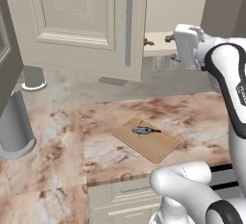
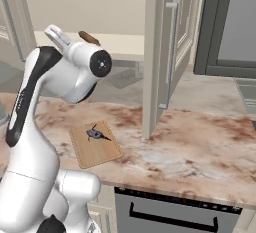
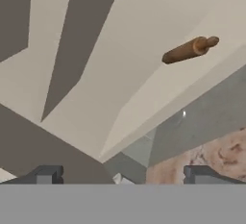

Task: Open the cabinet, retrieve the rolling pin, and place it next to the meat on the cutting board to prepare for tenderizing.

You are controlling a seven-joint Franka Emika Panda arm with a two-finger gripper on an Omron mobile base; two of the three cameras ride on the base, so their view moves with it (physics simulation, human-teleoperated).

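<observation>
Both cream doors of the cabinet (image 1: 91, 21) stand swung open, and its pale shelf (image 2: 125, 44) is exposed. The brown rolling pin (image 3: 190, 49) lies on that shelf; one end of it shows as rolling pin (image 1: 149, 41) and rolling pin (image 2: 89, 38). My gripper (image 3: 125, 175) is open and empty, raised to shelf height in front of the opening, a short way from the pin. It also appears as gripper (image 1: 170, 48) and gripper (image 2: 57, 34). Below on the marble counter lies the tan cutting board (image 1: 153, 143), with the small grey-blue meat (image 1: 145, 130) on its far half.
The right cabinet door (image 2: 165, 52) juts out over the counter (image 2: 200, 147), and the left door's bar handle (image 1: 129, 28) hangs close to my hand. Grey cylinders (image 1: 17, 131) stand at the left. A dark appliance front (image 2: 170, 212) sits under the counter edge.
</observation>
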